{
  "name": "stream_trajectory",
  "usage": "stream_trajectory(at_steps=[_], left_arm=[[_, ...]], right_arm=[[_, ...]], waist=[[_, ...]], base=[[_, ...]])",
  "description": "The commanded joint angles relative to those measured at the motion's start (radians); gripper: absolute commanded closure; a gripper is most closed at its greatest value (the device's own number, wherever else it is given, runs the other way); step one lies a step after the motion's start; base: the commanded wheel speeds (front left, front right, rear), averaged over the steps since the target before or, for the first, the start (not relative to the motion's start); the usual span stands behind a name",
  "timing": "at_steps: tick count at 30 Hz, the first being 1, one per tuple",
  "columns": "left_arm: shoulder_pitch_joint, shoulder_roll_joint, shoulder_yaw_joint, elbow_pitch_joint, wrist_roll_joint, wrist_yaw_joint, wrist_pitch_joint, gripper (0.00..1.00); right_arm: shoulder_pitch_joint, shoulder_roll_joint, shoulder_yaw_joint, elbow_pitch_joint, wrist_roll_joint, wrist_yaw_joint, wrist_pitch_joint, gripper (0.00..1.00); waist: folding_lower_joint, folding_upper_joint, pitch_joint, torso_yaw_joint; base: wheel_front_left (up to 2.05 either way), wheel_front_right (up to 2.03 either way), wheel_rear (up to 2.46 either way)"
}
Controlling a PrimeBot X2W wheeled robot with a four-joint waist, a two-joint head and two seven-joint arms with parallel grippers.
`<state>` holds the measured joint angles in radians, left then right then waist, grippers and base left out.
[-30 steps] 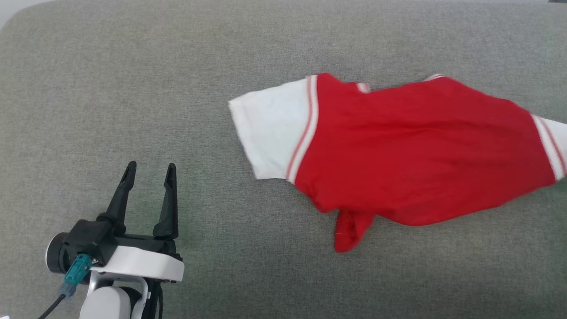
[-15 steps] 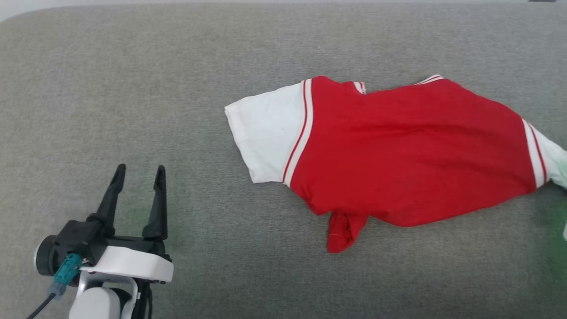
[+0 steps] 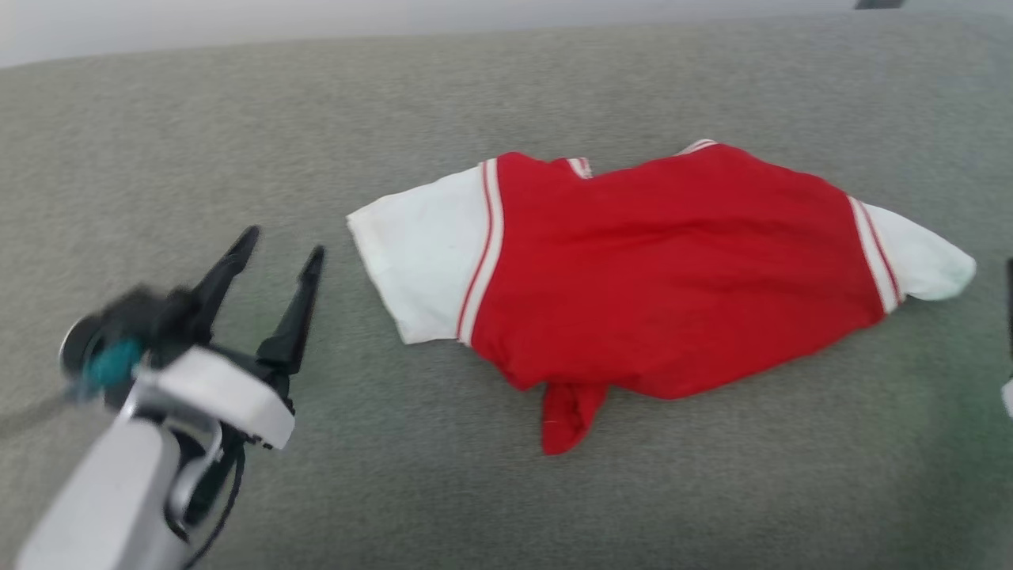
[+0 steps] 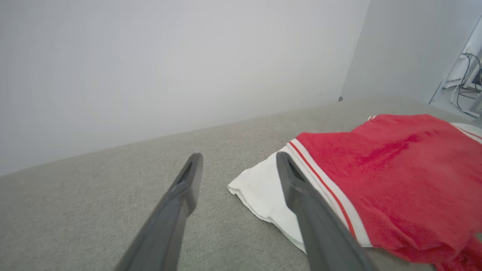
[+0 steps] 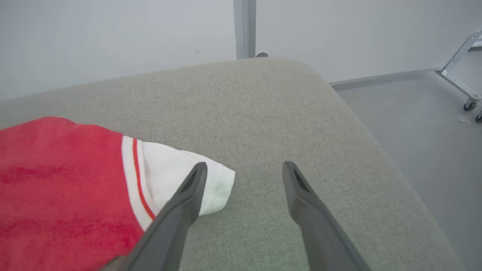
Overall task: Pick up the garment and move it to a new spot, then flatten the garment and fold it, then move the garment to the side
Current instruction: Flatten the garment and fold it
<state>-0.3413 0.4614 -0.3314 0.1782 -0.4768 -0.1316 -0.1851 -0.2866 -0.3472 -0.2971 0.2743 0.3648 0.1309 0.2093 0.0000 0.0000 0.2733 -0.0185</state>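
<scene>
The garment (image 3: 665,277) is a red T-shirt with white sleeves and red-and-white stripe trim, lying crumpled and plain side up on the grey padded surface (image 3: 237,119). A red fold sticks out at its near edge. My left gripper (image 3: 285,241) is open and empty, just left of the white left sleeve (image 3: 419,261). In the left wrist view the left gripper (image 4: 239,156) points at that sleeve's corner on the garment (image 4: 395,169). My right gripper (image 5: 244,165) is open over bare surface. The garment's right sleeve (image 5: 177,173) lies loose beside its left finger.
The padded surface (image 5: 286,113) ends in a rounded corner and right edge, with grey floor (image 5: 421,124) beyond. A wheeled metal frame (image 5: 465,56) stands on that floor. A white wall and a post (image 5: 244,28) rise behind. Cables (image 4: 469,82) hang at the far right.
The head camera has shifted, so the picture moved. My left gripper has risen and swung towards the left sleeve. The right sleeve, earlier stretched past the right edge, now lies loose.
</scene>
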Motion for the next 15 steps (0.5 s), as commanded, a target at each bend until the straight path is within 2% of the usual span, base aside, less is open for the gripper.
stream_trajectory(at_steps=[1,3,6,9,12,15], left_arm=[[-0.045,0.046,-0.065,0.007,-0.064,0.002,0.066,0.0],[-0.103,0.124,-0.155,0.028,-0.173,0.002,0.2,0.0],[-0.175,0.189,-0.26,0.046,-0.378,0.002,0.439,0.0],[-0.22,0.231,-0.297,0.08,-0.547,0.002,0.642,0.0],[-0.25,0.244,-0.302,0.125,-0.645,0.002,0.767,0.0],[-0.267,0.241,-0.301,0.141,-0.696,0.002,0.801,0.0]], right_arm=[[0.014,0.017,-0.01,-0.019,-0.012,0.0,-0.018,0.0],[0.02,0.044,-0.009,-0.047,-0.02,0.0,-0.033,0.0],[0.035,0.079,0.0,-0.077,-0.032,0.0,-0.043,0.0],[0.045,0.106,0.012,-0.094,-0.037,0.0,-0.049,0.0],[0.056,0.126,0.016,-0.099,-0.038,0.0,-0.053,0.0],[0.059,0.135,0.015,-0.099,-0.036,0.0,-0.057,0.0]], waist=[[0.0,0.0,-0.006,-0.026],[0.0,0.0,-0.005,-0.048],[0.0,0.0,-0.001,-0.077],[0.0,0.0,0.004,-0.104],[0.0,0.0,0.013,-0.126],[0.0,0.0,0.019,-0.139]], base=[[0.0,0.0,0.0],[0.0,0.0,0.0],[0.0,0.0,0.0],[0.0,0.0,0.0],[0.0,0.0,0.0],[0.0,0.0,0.0]])
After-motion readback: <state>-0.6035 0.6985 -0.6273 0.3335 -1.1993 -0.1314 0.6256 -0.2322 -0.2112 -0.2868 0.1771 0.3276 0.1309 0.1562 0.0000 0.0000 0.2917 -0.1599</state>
